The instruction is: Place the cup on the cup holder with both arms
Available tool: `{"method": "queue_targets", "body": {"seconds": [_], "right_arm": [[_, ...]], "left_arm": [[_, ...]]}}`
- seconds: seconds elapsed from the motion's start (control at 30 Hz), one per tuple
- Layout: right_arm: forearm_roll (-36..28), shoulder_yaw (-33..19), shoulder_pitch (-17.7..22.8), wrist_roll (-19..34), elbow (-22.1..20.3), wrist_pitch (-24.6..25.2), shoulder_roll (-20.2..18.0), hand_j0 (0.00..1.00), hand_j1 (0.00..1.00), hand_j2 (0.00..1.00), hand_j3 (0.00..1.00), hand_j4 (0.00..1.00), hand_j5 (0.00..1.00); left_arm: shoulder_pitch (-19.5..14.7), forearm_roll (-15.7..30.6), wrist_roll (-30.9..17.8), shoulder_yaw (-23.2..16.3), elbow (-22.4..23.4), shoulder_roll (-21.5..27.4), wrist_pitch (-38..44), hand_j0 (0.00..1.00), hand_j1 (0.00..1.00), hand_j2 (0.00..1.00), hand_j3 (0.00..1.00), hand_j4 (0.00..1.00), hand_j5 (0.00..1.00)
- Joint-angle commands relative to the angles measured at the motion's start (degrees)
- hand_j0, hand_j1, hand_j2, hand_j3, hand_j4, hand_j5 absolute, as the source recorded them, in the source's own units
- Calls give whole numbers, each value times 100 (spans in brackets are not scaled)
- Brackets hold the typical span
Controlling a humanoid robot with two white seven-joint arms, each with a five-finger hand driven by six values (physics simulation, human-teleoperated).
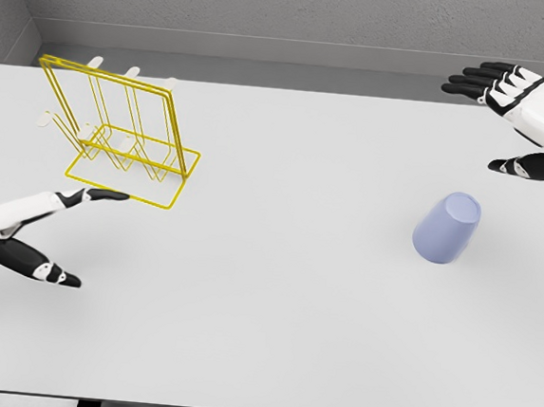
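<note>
Head view shows you a task that has barely begun. The cup (447, 228) stands on the white counter (283, 300) at the right, bottom up and leaning a little, free of both hands. The yellow wire cup holder (125, 138) sits far off at the left rear of the counter, tilted, with its pale pegs bare; nothing hangs on it.

Your right hand (523, 116) hangs above and behind the cup, near the counter's right rear corner, well apart from it. Its fingers (475, 83) are spread and hold nothing, with the thumb lower down.

Your left hand (36, 235) comes in at the lower left. Its fingers (101, 194) are stretched out and empty, the tips lying at the near edge of the holder's base; whether they touch the wire you cannot tell from here.

So nothing is done yet, in my judgement. You have the whole of it left: bring the right hand down to the cup, take hold, carry it across the counter, and set it over a peg, likely with the left hand steadying the holder.
</note>
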Motion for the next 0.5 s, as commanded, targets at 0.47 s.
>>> {"method": "queue_targets", "body": {"seconds": [0.47], "right_arm": [[-96,-85,-88,3180,-6,12,-192,100,100,100,100,100,100]], "left_arm": [[-35,24,1,-38,155,44,12,100,100,100,100,100,100]]}}
